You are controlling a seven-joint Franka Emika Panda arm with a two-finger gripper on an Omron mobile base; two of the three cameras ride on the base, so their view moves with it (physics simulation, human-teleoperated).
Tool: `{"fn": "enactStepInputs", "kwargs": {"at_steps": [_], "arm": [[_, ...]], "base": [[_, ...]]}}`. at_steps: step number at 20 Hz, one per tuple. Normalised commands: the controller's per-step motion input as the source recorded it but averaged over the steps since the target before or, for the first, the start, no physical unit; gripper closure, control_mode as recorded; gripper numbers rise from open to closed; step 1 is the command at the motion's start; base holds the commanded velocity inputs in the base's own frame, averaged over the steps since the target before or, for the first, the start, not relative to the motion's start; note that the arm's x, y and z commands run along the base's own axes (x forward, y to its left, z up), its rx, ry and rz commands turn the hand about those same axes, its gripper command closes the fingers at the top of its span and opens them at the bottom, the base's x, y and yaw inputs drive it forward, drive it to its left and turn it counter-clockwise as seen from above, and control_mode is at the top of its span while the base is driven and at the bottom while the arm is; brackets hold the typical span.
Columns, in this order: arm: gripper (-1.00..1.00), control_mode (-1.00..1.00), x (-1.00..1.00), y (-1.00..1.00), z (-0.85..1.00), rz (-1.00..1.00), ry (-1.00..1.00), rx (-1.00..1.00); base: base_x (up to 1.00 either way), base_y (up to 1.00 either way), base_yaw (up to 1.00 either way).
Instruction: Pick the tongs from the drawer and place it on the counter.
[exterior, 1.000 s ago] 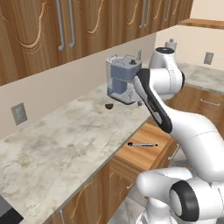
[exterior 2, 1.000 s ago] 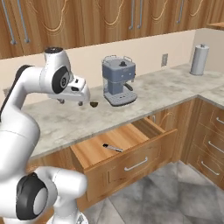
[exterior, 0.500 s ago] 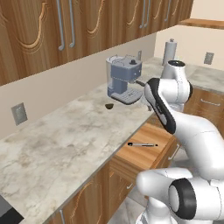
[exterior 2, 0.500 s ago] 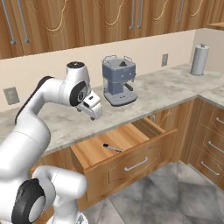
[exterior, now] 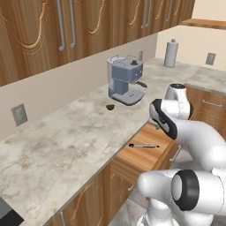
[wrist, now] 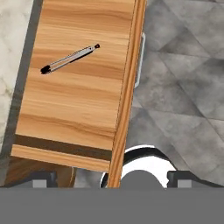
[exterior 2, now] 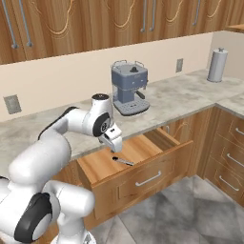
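The drawer (exterior 2: pixel 143 157) stands pulled out from under the counter (exterior: pixel 66 137), its wood front panel and metal bar handle (exterior 2: pixel 147 178) facing the room. On its flat floor lie the tongs (exterior 2: pixel 123 161), a thin dark silver stick with a black end, flat and alone, toward the left part of the drawer as seen from the right base camera. In the left base view the tongs (exterior: pixel 143 145) lie at a slant to the counter's edge, a little out from it. From the hand camera the tongs (wrist: pixel 70 58) lie slantwise on the wood floor (wrist: pixel 74 100), apart from the drawer walls.

The gripper (exterior 2: pixel 116 147) hangs over the open drawer, well above the tongs and off to one side, not touching them. Its fingers point down; whether they are apart or together I cannot tell, though nothing is between them.

Far back on the counter stands a blue-grey coffee machine (exterior 2: pixel 127 88), with a small dark brown lump (exterior: pixel 110 107) on the stone beside it. A grey canister (exterior 2: pixel 217 65) stands far right by the wall
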Motion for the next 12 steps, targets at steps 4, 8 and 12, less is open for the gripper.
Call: {"fn": "enactStepInputs", "kwargs": {"at_steps": [4,8,12], "arm": [[-1.00,-1.00,0.07,-0.05,-1.00,0.00,0.11,-0.08],[-1.00,-1.00,0.12,-0.01,-0.99,0.00,0.13,-0.12],[-1.00,-1.00,0.07,-0.14,-0.92,0.00,0.14,-0.12]], "base": [[0.00,0.00,0.00],[0.00,0.00,0.00],[0.00,0.00,0.00]]}}
